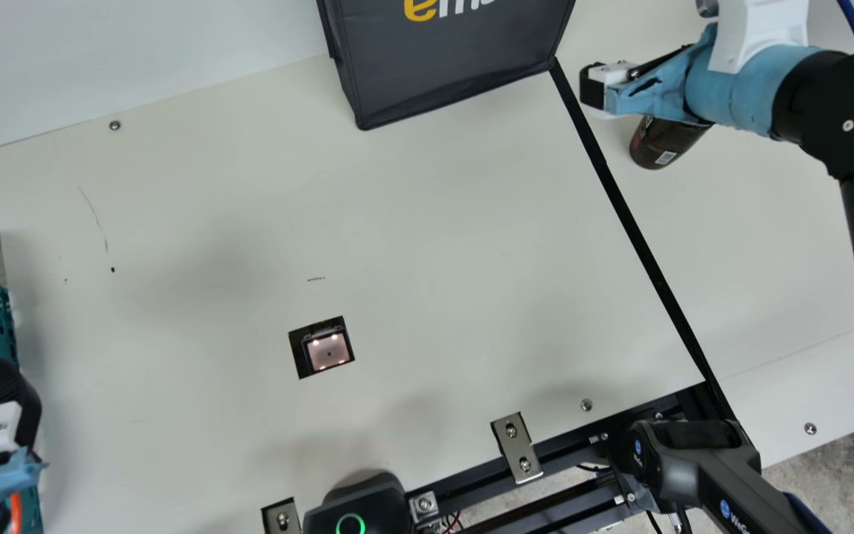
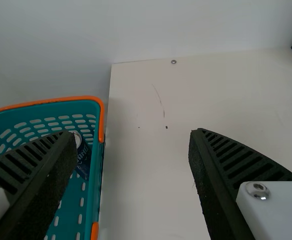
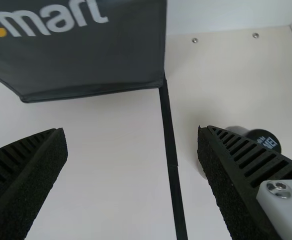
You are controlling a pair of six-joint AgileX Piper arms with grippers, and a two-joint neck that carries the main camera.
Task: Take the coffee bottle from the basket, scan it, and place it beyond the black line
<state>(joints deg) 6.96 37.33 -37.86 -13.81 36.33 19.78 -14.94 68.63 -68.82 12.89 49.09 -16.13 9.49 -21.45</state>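
Beyond the black line, on the right side of the table, is a dark brown coffee bottle, partly hidden under my right arm. My right gripper is above the line's far part. In the right wrist view, my right gripper is open and empty; the bottle's black cap shows behind one finger. My left gripper hangs by the teal basket at the left edge. The left wrist view has my left gripper open and empty, with the basket partly behind one finger.
A scanner window is set into the table. A dark grey bag stands at the back beside the line. A blue can is in the basket. Part of my arm and black round-topped device are at the front edge.
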